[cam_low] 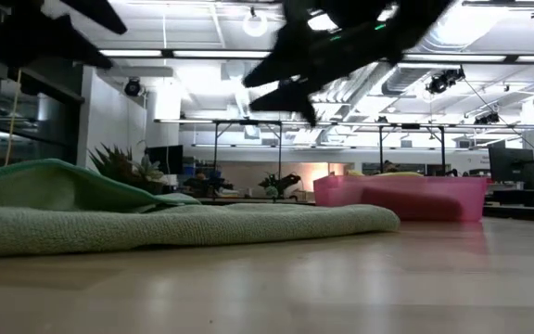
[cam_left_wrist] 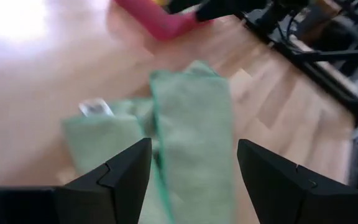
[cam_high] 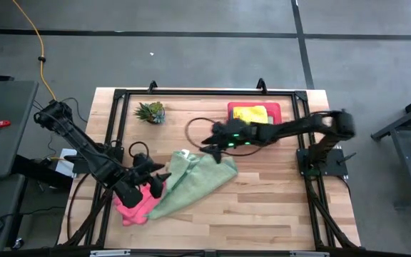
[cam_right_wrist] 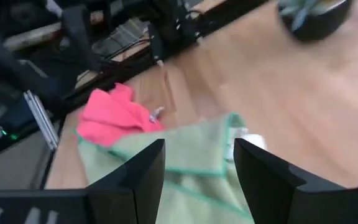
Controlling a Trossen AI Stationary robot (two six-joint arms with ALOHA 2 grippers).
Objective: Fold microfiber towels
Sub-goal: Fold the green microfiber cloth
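A light green towel (cam_high: 195, 182) lies spread on the table's middle, partly doubled over itself, with a white tag (cam_left_wrist: 96, 107) near its far corner. Its left edge overlaps a crumpled pink towel (cam_high: 133, 208), which also shows in the right wrist view (cam_right_wrist: 114, 112). A yellow towel (cam_high: 252, 114) lies in the pink tray (cam_high: 275, 113). My left gripper (cam_high: 155, 178) is open above the green towel's left edge (cam_left_wrist: 194, 146). My right gripper (cam_high: 207, 148) is open above its far corner (cam_right_wrist: 199, 146) and held clear of the cloth (cam_low: 272, 88). The teal towel is mostly out of view.
A small spiky plant (cam_high: 150, 111) stands at the far left of the table. The pink tray stands at the far right, behind the right arm. A black cable (cam_high: 191, 128) loops on the wood. Bare wood (cam_high: 277, 200) lies near and to the right of the green towel.
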